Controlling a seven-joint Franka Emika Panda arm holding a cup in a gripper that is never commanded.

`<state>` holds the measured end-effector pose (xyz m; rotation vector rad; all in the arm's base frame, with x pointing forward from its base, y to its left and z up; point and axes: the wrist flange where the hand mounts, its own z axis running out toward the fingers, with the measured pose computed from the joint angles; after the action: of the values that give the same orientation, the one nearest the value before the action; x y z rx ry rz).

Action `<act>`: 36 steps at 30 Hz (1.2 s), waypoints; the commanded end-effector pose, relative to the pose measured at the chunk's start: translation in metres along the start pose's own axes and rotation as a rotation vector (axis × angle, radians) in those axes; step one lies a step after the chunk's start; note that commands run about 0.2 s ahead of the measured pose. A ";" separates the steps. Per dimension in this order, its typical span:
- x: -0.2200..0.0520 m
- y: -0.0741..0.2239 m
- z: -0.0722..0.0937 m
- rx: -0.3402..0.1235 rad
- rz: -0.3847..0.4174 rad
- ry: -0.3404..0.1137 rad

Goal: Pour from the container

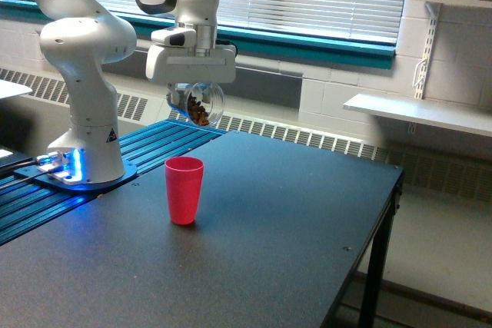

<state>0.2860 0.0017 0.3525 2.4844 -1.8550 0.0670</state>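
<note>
My gripper (192, 91) hangs above the table and is shut on the container (199, 104), a small clear plastic cup tipped over on its side with its round rim facing the camera. Brown bits lie inside it near the lower rim. A red plastic cup (184, 190) stands upright on the dark table (254, 251), below the container and slightly toward the exterior view's left. A clear gap of air separates the two cups.
The white arm base (84, 151) with blue lights stands on blue rails (46, 201) at the exterior view's left. The table's edge (369, 243) runs down the right. A white shelf (419, 113) juts from the back wall.
</note>
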 end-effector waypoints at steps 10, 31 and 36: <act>-0.015 0.009 0.006 -0.029 0.059 -0.020; 0.015 0.021 0.003 -0.024 0.062 -0.020; 0.020 0.023 0.004 -0.030 0.057 -0.030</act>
<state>0.2787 -0.0183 0.3637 2.4228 -1.9617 0.0571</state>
